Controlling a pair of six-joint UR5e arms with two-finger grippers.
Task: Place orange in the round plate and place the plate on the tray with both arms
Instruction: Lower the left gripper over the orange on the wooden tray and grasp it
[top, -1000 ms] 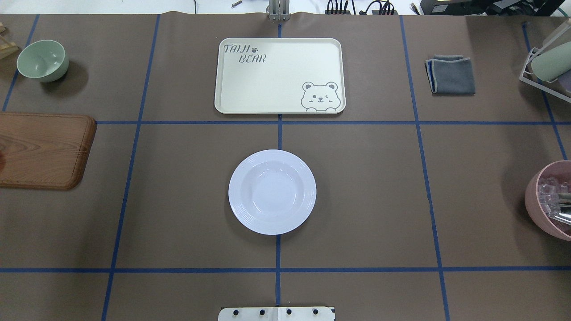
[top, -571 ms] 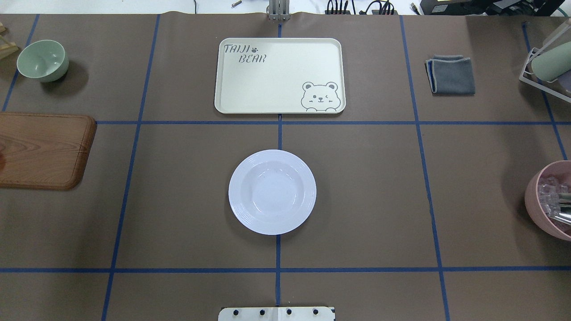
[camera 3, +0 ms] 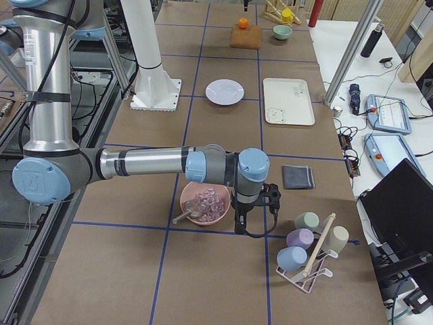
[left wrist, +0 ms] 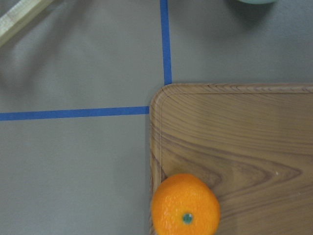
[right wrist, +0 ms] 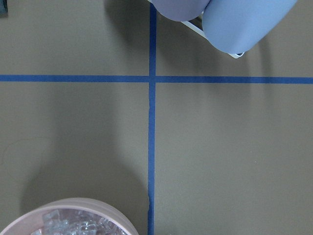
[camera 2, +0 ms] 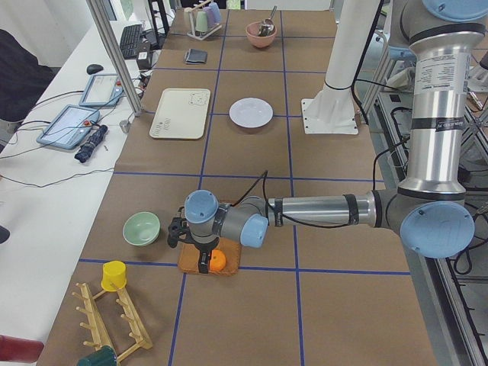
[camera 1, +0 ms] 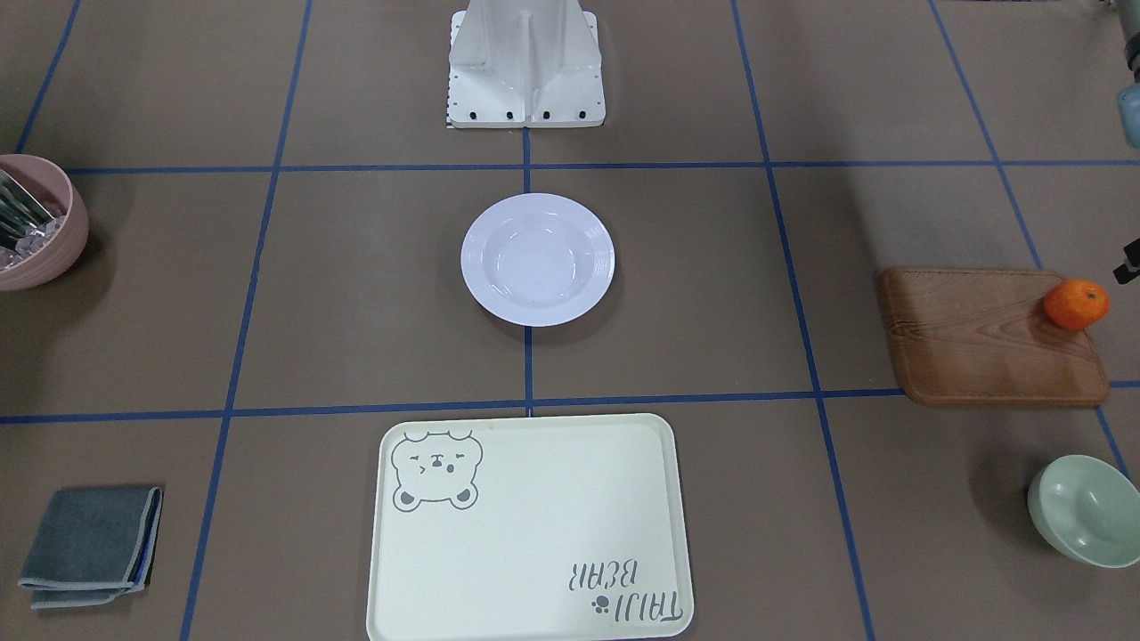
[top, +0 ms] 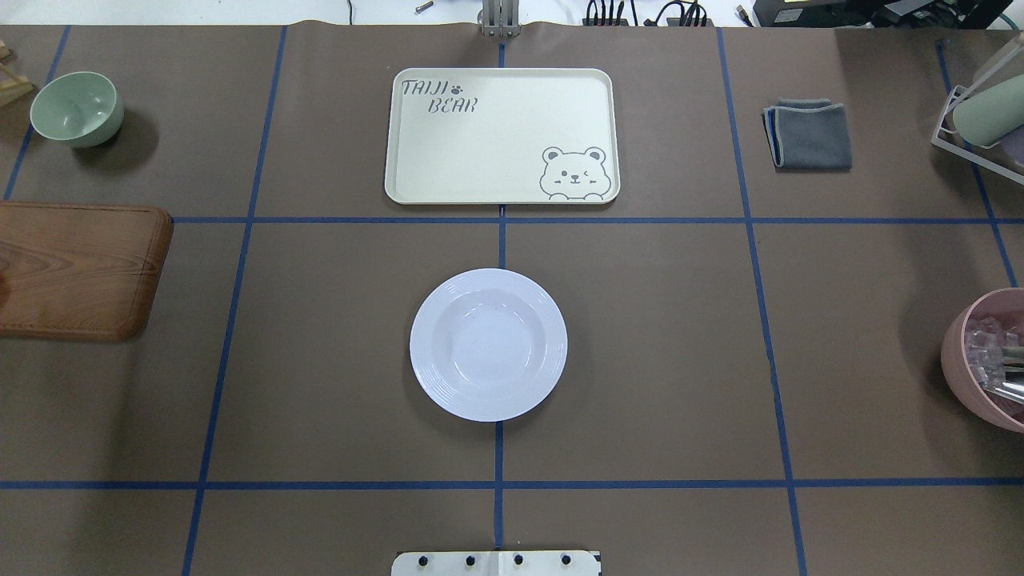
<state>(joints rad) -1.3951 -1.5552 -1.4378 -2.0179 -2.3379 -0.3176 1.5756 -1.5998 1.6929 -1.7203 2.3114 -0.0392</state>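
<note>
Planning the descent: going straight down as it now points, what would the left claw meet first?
Probably the orange, sitting at the wooden board's corner; depth and exact alignment are unclear.

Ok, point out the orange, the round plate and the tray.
orange (camera 1: 1076,304), front-facing view, middle of the fruit.
round plate (top: 488,344), overhead view, bare well.
tray (top: 496,136), overhead view, bare floor.
</note>
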